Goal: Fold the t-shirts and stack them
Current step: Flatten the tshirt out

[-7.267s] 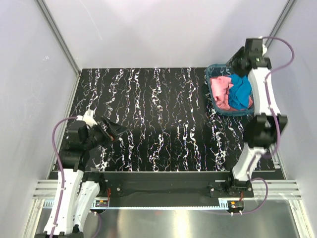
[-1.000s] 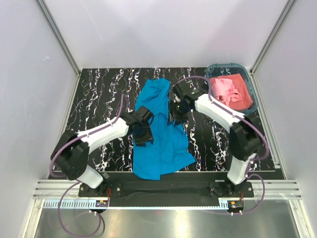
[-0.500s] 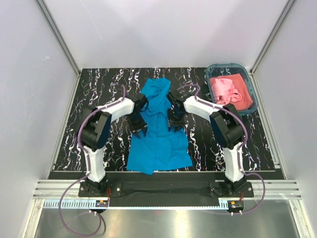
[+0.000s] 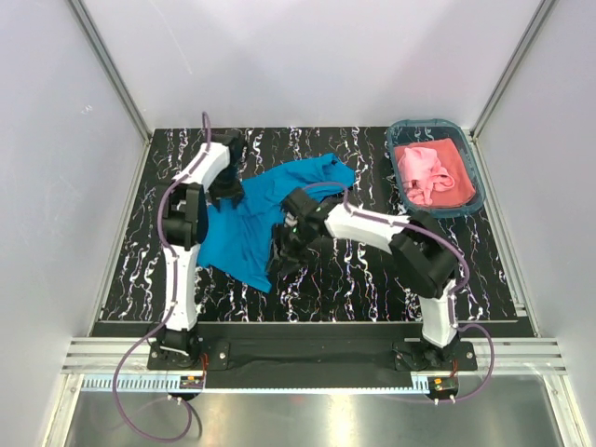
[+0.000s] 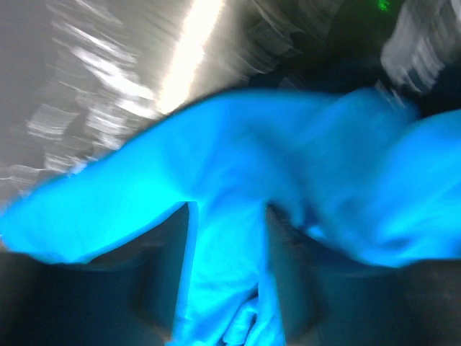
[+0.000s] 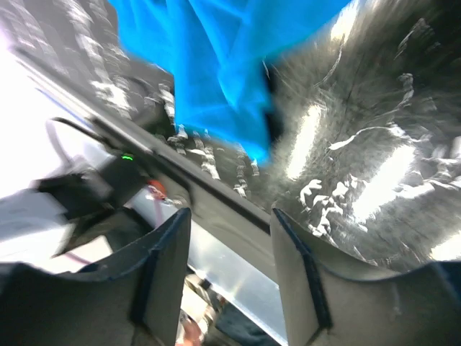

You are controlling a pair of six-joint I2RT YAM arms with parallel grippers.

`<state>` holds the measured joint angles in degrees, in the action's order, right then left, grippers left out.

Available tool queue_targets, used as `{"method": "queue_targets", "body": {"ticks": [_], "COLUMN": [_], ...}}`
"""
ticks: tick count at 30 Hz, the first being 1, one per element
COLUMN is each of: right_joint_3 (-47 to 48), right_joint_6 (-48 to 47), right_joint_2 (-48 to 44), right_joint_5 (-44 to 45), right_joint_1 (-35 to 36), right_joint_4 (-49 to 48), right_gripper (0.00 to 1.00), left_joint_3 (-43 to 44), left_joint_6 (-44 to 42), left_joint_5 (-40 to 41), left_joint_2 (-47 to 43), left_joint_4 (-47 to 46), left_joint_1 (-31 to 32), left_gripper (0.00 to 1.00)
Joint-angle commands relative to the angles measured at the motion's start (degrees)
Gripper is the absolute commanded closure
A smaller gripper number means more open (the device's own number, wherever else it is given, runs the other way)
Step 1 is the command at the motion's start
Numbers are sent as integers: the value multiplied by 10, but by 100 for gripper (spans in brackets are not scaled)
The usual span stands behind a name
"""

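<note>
The turquoise-blue t-shirt [image 4: 265, 209] lies crumpled on the black marbled table, stretched from the left middle towards the back centre. My left gripper [image 4: 226, 193] is at its left edge and is half open at a fold of the blue cloth [image 5: 227, 238], which fills the gap between the fingers. My right gripper [image 4: 282, 258] is open and empty just off the shirt's near edge; the shirt's hem [image 6: 216, 79] shows above its fingers [image 6: 162, 281]. The salmon pink t-shirt [image 4: 428, 172] lies bunched in the basket.
The teal plastic basket [image 4: 438, 123] stands at the back right corner of the table. The table's near edge and the metal rail [image 6: 216, 216] are close below the right gripper. Grey walls enclose the back and both sides.
The blue shirt has been dragged left and turned, now lying slantwise. My left gripper moved to the back left with the cloth. My right gripper moved forward and left off the shirt.
</note>
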<state>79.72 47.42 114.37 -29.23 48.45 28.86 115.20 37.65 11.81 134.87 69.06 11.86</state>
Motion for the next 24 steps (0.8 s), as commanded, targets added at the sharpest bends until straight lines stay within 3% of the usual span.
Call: {"method": "queue_targets", "body": {"ticks": [1, 2, 3, 4, 5, 9, 10, 11, 16, 24], "right_joint_3": [74, 96, 96, 127, 151, 314, 391, 428, 591, 543], "right_joint_6": [-15, -44, -44, -53, -65, -159, -167, -173, -180, -173], "right_joint_2": [-67, -61, -61, -52, -40, 87, 113, 139, 274, 314], "right_joint_5": [28, 77, 92, 107, 124, 223, 234, 242, 262, 236], "right_joint_1": [-75, -131, -131, -146, -162, -190, -193, -197, -234, -281], "right_joint_4": [56, 78, 78, 86, 105, 168, 184, 209, 239, 205], "right_gripper": [44, 42, 42, 41, 41, 41, 42, 42, 44, 46], "left_joint_3": [10, -80, -81, -113, -179, -304, -332, -353, -409, -372], "left_joint_6": [-30, -30, -30, -29, -28, -42, -49, -56, -44, -28], "left_joint_5": [169, 150, 150, 136, 119, 31, 8, -46, -134, -60], "left_joint_2": [-63, -156, -157, -224, -252, -360, -372, -381, -345, -227], "left_joint_4": [29, -8, -26, -42, -58, -127, -145, -160, -197, -143], "left_joint_1": [-10, -4, -4, -3, -2, 26, 30, 32, 45, 42], "left_gripper": [45, 35, 35, 33, 31, 31, 32, 34, 40, 37]}}
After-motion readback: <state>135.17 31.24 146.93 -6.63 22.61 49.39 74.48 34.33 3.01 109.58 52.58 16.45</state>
